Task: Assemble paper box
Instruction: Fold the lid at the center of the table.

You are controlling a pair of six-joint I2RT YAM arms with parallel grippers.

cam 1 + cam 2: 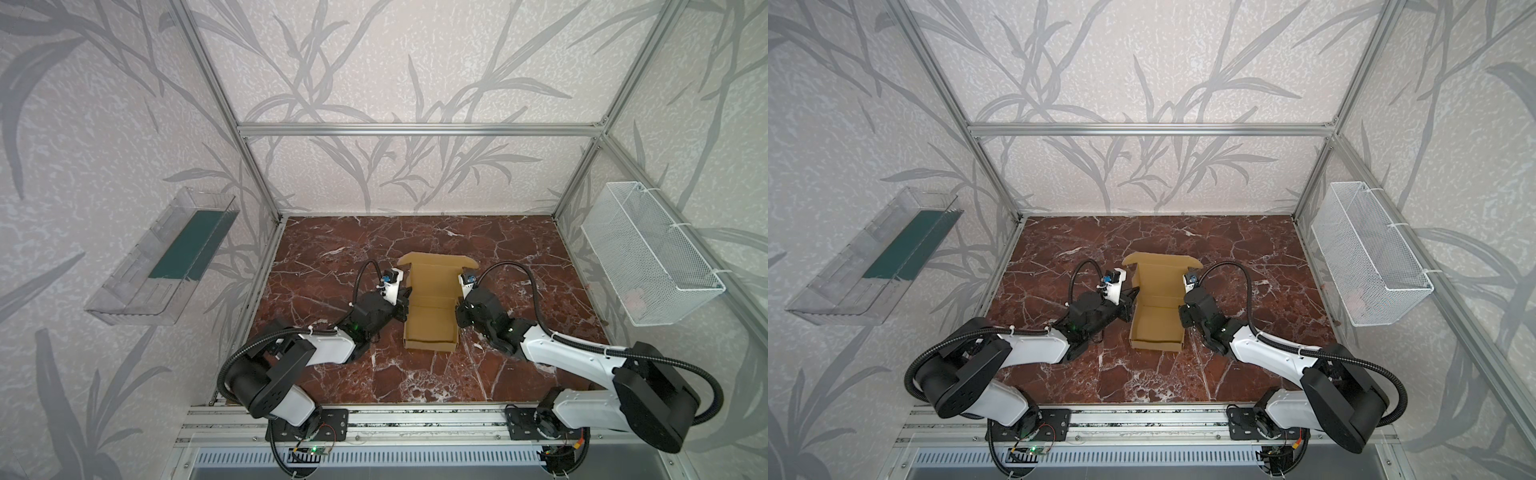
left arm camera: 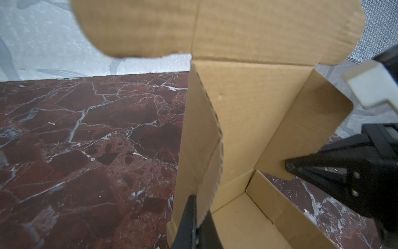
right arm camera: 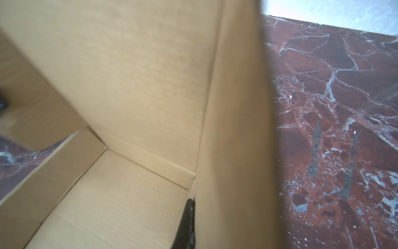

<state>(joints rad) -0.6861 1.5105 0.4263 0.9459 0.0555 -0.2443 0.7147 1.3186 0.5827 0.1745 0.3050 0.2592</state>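
paper box [image 1: 432, 309]: sat half-folded on surface [image 1: 332, 257], lid raised
left gripper [image 2: 197, 208]: pinched tight on its left wall
right gripper [image 2: 289, 167]: pinched tight on its right flap

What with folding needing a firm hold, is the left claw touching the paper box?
Touching. The left wrist view shows the left claw pinching a wall of the paper box.

Raised paper box [image 1: 432, 320] blocks the middle of the table [image 1: 519, 257]; far side open.
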